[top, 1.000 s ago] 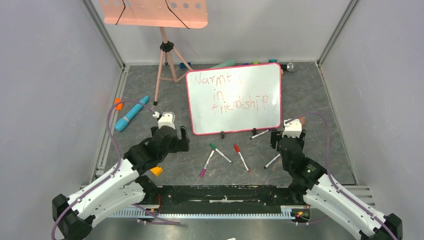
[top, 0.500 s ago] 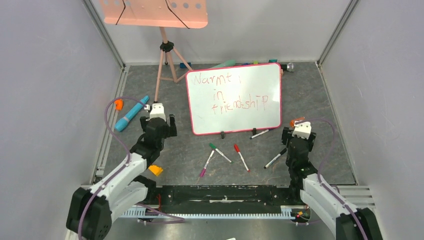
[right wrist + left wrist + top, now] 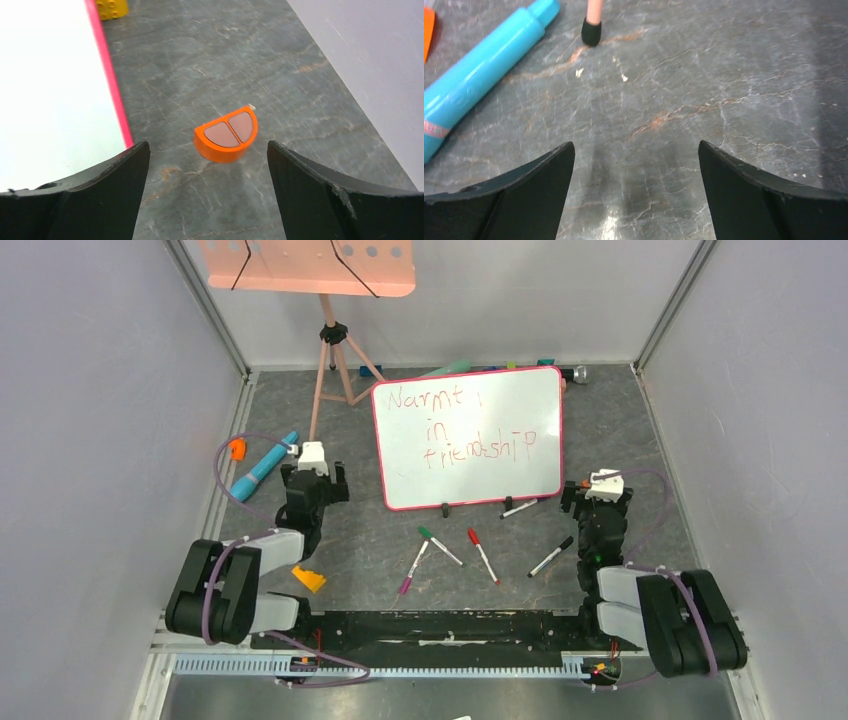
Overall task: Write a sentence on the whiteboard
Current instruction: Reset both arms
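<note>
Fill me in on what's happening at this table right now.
The whiteboard carries a sentence in red marker, roughly "Warmth in friendship". Neither arm holds anything: the left gripper and the right gripper are both open and empty, one on each side of the board. The markers lie loose on the table in front of it. The writing looks done.

White-and-black left arm (image 3: 272, 546) and right arm (image 3: 620, 586) carry purple cables (image 3: 222, 455) and black jaws.
</note>
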`<state>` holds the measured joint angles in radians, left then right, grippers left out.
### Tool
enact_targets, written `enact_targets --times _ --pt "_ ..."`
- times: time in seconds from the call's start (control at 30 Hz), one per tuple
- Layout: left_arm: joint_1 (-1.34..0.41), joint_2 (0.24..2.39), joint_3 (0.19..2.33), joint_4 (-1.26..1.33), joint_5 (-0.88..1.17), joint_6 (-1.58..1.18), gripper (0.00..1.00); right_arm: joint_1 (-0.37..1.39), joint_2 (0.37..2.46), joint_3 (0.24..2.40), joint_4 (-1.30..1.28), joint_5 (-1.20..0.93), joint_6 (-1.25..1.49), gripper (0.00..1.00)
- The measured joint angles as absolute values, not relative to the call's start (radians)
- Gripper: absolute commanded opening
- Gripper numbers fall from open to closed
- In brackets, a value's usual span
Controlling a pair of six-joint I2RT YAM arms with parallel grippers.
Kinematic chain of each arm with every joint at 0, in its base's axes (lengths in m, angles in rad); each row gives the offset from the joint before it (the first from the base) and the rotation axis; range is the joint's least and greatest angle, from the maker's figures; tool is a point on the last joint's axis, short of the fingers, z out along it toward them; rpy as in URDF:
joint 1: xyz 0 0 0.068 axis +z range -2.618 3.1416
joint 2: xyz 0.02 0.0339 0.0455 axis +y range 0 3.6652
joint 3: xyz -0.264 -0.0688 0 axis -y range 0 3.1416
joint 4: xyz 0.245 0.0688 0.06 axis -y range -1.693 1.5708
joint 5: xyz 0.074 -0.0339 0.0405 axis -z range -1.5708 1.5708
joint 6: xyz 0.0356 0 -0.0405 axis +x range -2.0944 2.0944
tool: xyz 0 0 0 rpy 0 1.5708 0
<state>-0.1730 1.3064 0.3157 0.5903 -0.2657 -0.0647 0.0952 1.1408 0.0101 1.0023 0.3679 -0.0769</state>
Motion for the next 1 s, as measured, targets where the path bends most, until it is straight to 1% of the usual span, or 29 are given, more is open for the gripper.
enact_targets --times 0.07,0.1,0.13,0.2,0.27,0.4,0.97,1.0 --pt "-0.171 1.323 0.311 0.651 -0.241 -0.032 0.98 0.091 1.192 0.010 1.065 0.327 -0.099 0.89" --pt "-0.170 1.332 0.304 0.694 -0.229 -0.020 0.97 0.089 1.224 0.010 1.109 0.306 -0.108 0.97" --pt "-0.166 1.350 0.290 0.763 -0.216 -0.009 0.97 0.085 1.261 0.010 1.158 0.286 -0.115 0.98" --pt "-0.146 1.399 0.278 0.841 -0.191 0.002 0.99 0.075 1.345 0.010 1.267 0.253 -0.129 0.98" --pt "-0.123 1.438 0.278 0.870 -0.180 0.002 1.00 0.074 1.372 0.009 1.293 0.236 -0.137 0.98" --pt "-0.096 1.477 0.277 0.915 -0.187 0.002 1.00 0.074 1.375 0.009 1.329 0.229 -0.143 0.98" --pt "-0.102 1.478 0.275 0.986 -0.208 0.002 1.00 0.074 1.375 0.009 1.352 0.215 -0.151 0.98" --pt "-0.102 1.478 0.275 0.986 -0.208 0.002 1.00 0.074 1.375 0.009 1.352 0.215 -0.151 1.00"
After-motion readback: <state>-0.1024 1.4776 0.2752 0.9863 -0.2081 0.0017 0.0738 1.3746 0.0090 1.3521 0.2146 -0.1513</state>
